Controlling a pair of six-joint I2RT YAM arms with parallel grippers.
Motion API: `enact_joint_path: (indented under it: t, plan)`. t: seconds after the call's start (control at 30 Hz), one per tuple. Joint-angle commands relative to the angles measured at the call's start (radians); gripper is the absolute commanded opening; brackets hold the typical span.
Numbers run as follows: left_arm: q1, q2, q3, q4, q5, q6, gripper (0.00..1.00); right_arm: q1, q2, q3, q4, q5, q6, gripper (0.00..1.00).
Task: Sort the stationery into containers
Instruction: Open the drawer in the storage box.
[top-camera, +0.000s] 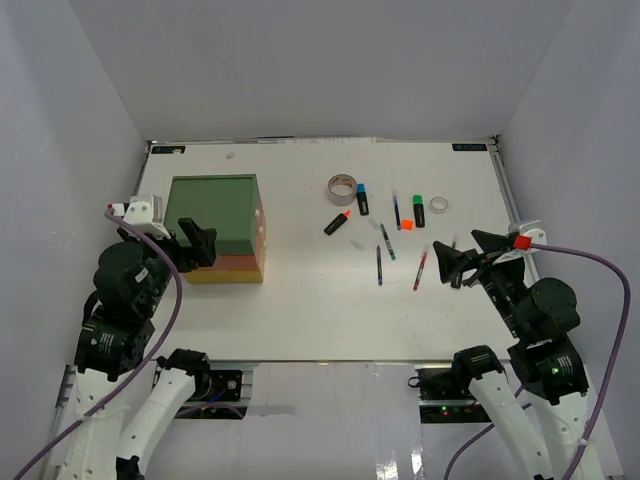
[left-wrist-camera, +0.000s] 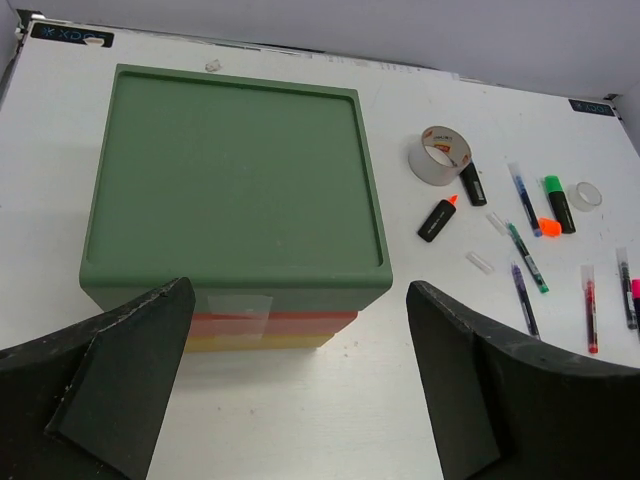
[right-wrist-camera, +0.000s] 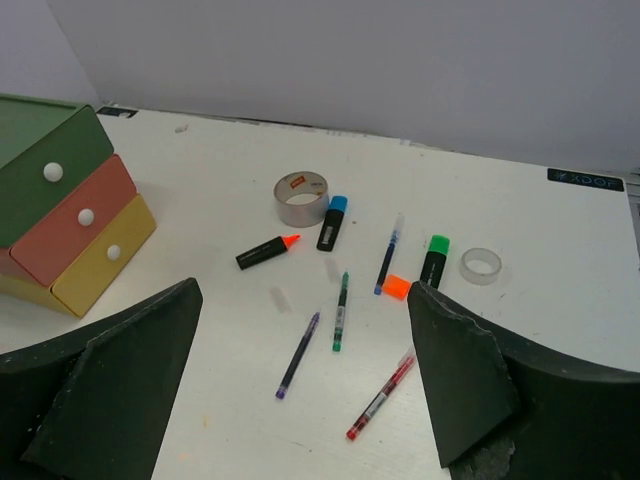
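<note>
Right of the drawers (top-camera: 215, 225), pens (right-wrist-camera: 298, 355) look light and rolly, I'd pinch mid-barrel; left gripper (top-camera: 197, 243) and right gripper (top-camera: 455, 242) both open

The drawer stack (left-wrist-camera: 235, 170) looks matt plastic, the tape roll (left-wrist-camera: 428, 172) glossy, the table (left-wrist-camera: 300, 420) smooth.

White arm links (top-camera: 150, 415), black joints (top-camera: 125, 275), black wedge fingers (left-wrist-camera: 120, 390), purple cables (top-camera: 600, 262)
</note>
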Motion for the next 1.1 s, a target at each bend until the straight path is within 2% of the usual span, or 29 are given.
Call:
enact_joint_path:
  t: [0.0,0.27,0.43,0.5,0.63,0.8,0.97,1.07]
  plan:
    - [-0.001,0.024,-0.009,0.017,0.028,-0.013,0.98,0.005,0.022,0.004,0.034,-0.075,0.009,0.9]
    - [-0.001,0.137,0.011,0.063,0.015,-0.024,0.98,0.006,0.189,0.033,0.039,-0.32,0.003,0.9]
    - [-0.001,0.253,0.054,0.119,-0.001,-0.035,0.98,0.005,0.345,0.084,0.069,-0.344,0.082,0.9]
    - [-0.001,0.309,0.069,0.154,-0.011,-0.038,0.98,0.006,0.391,0.07,0.153,-0.423,0.085,0.9]
    - [-0.001,0.381,0.071,0.242,-0.019,-0.032,0.98,0.006,0.477,0.056,0.273,-0.439,0.243,0.9]
    - [-0.001,0.473,0.073,0.303,-0.048,-0.029,0.98,0.017,0.629,0.067,0.404,-0.536,0.292,0.92]
    - [-0.001,0.492,0.01,0.38,-0.076,-0.009,0.95,0.075,0.773,0.065,0.605,-0.577,0.337,0.92]
    - [-0.001,0.489,-0.027,0.42,-0.061,0.007,0.94,0.135,0.877,0.113,0.639,-0.562,0.32,0.91]
